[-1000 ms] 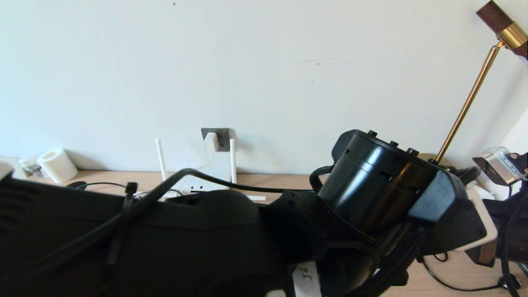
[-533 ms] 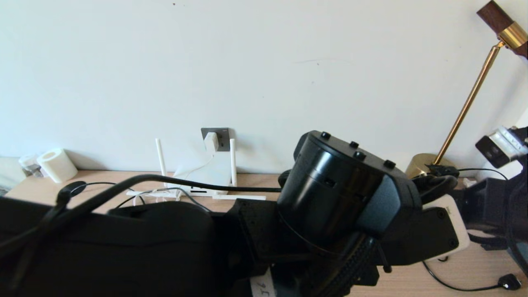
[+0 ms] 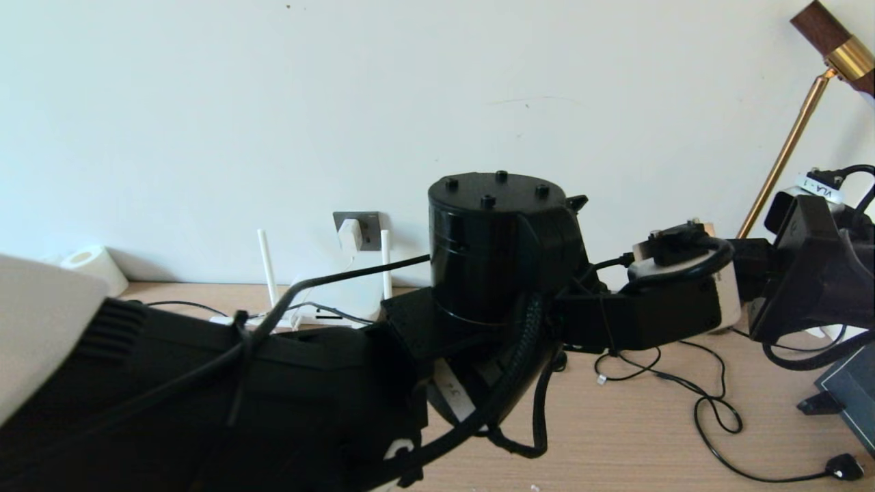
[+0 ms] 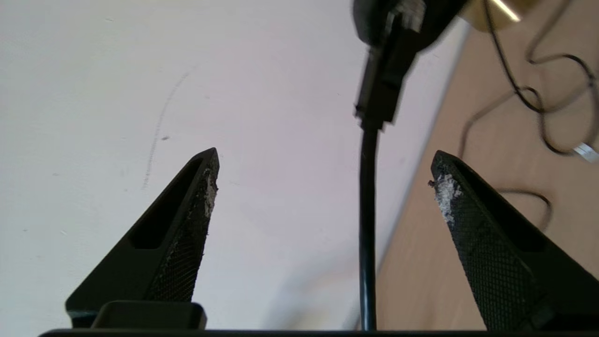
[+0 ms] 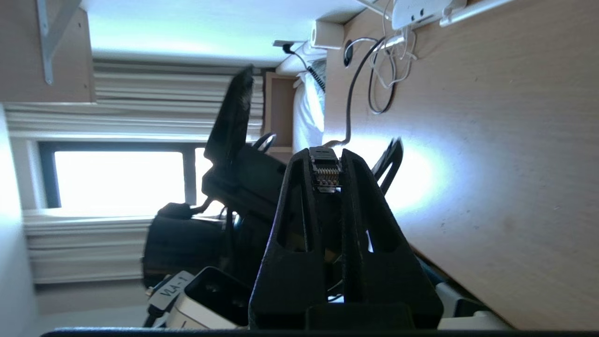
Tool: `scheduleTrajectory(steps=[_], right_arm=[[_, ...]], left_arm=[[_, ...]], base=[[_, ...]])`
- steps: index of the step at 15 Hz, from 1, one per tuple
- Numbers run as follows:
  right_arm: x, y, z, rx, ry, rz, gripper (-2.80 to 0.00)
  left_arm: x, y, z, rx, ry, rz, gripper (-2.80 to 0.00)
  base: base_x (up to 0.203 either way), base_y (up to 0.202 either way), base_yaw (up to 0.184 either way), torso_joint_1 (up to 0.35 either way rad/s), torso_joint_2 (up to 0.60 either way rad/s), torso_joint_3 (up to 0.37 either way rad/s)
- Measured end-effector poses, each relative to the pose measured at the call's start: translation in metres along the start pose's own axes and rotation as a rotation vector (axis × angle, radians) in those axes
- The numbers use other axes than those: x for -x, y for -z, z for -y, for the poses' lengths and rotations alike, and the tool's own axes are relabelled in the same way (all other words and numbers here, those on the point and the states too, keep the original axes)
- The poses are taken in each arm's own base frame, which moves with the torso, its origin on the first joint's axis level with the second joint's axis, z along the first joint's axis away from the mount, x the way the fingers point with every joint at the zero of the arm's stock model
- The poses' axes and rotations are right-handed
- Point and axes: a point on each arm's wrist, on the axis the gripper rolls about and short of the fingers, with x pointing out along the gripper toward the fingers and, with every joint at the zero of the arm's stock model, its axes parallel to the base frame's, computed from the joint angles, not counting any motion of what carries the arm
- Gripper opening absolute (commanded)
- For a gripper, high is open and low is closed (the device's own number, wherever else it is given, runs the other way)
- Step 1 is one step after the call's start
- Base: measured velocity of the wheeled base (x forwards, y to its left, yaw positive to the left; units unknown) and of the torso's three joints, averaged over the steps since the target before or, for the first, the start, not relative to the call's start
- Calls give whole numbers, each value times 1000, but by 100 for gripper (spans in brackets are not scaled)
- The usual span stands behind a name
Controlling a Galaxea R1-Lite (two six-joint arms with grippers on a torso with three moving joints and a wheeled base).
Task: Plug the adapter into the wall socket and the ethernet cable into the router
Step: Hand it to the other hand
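The white adapter (image 3: 350, 234) sits in the dark grey wall socket (image 3: 370, 229), its cord dropping to the white router (image 3: 345, 290) below, which also shows in the right wrist view (image 5: 416, 9). My right gripper (image 5: 326, 159) is shut on the clear-tipped connector (image 5: 325, 174) of the ethernet cable, above the desk at the right. My left gripper (image 4: 323, 159) is open right in front of it. The ethernet cable (image 4: 368, 215) hangs between the left fingers without touching them; its connector (image 4: 406, 8) is at that view's top. My left arm (image 3: 499, 246) hides most of the left gripper and the right fingertips in the head view.
A brass lamp (image 3: 786, 150) stands at the right against the wall. Thin black cables (image 3: 711, 410) with a small plug (image 3: 837, 467) lie on the desk (image 3: 636, 444). A paper roll (image 3: 92, 270) sits at the far left. A dark box (image 3: 851, 400) is at the right edge.
My left arm has swung up and its wrist has turned, with the forearm now pointing right. The right arm has come in from the right edge to meet it.
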Motion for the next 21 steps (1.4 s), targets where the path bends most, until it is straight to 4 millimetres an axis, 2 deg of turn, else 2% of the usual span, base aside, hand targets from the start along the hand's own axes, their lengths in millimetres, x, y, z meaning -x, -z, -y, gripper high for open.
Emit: scheduleTrajectory(steps=[4, 7, 12, 17, 21], right_arm=[[-5, -5, 3, -58, 8, -11, -280], [-6, -4, 5, -113, 7, -34, -280], [-9, -5, 9, -148, -1, -101, -280], [-11, -6, 14, -163, 10, -110, -280], [-11, -4, 16, -191, 16, -148, -280]], left_arm=[[-8, 5, 9, -24, -34, 17, 0], [-4, 11, 17, -18, -31, 89, 0], [0, 24, 17, -25, 19, 279, 0], [16, 30, 20, -90, 87, 359, 0], [21, 29, 14, -109, 59, 375, 0]], base=[[0, 0, 0, 0, 0, 0], [0, 0, 0, 0, 0, 0], [0, 0, 0, 0, 0, 0], [0, 0, 0, 0, 0, 0], [0, 0, 0, 0, 0, 0]])
